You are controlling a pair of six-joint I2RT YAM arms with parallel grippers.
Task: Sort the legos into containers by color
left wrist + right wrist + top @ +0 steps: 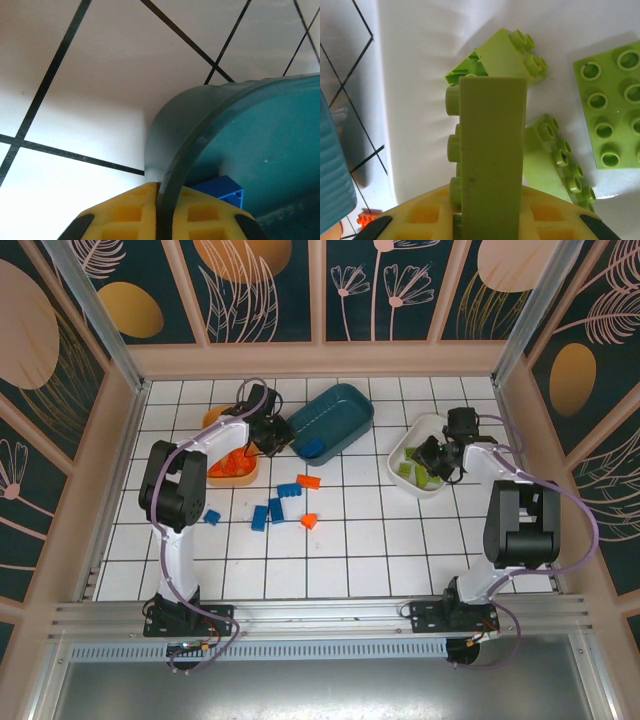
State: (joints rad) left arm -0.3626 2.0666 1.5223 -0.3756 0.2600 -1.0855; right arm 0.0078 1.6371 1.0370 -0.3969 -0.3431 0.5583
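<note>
- Top view: the orange plastic tray [214,418] sits toward the far-left corner of the white tiled bench [380,560]. The dark teal plastic tray [340,405] lies by the middle of the far edge, and the white plastic tray [432,423] nearer the right edge. Each carries its own colour, so the pairing is set.
- The left hand [275,435] hangs at the teal tray's left end, beside the orange tray. The right hand [432,455] is over the white tray.
- Four loose blue bricks [259,517] and two loose orange-red bricks [308,481] lie left of the bench's middle. I judge the sorting well along but unfinished.
- Left wrist view: the left hand [159,200] has its yellow pads closed on the dark teal plastic tray's rim, which is held between them.
- One small blue brick [225,187] lies inside, against the wall just past the pads, where a blue piece belongs.
- Right wrist view: the right hand [490,200] is clamped on a long lime green brick [492,150]. It is gripped across its studded side and its underside, studs to the left.
- It hangs over the white plastic tray [410,75], above the other lime green pieces [555,155]. Letting go here looks like the fitting step; it could land on them and tip.
</note>
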